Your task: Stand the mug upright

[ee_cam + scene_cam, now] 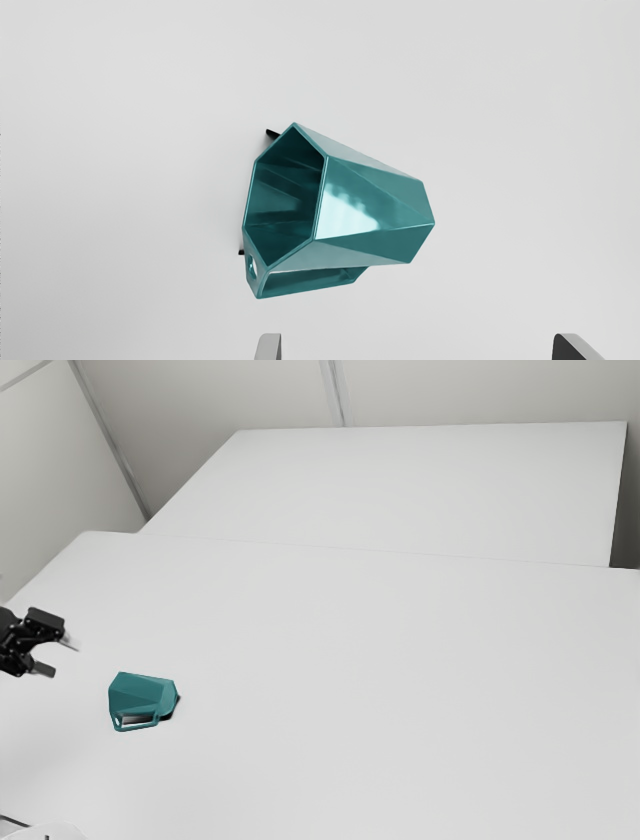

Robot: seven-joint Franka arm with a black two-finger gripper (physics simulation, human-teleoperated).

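The teal faceted mug (pixel 142 690) lies on its side. The black two-finger gripper (pixel 63 659) stands spread, exterior view's left.

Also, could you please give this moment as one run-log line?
mug: on its side on table | gripper: open, apart from mug | upright: not yet

A broad, matt white, flat-topped bench (pixel 400 690) spreads across the exterior view and lies behind everything in the wrist view. In the exterior view, toward one o'clock, a second flat white slab (pixel 400 490) meets its far edge along a thin line. Beyond that slab, at twelve o'clock, is a plain pale grey panel (pixel 480 390) with a narrow grey upright strip (pixel 335 390). At ten o'clock, a slanting grey strip (pixel 105 440) borders another smooth, pale panel (pixel 55 470).
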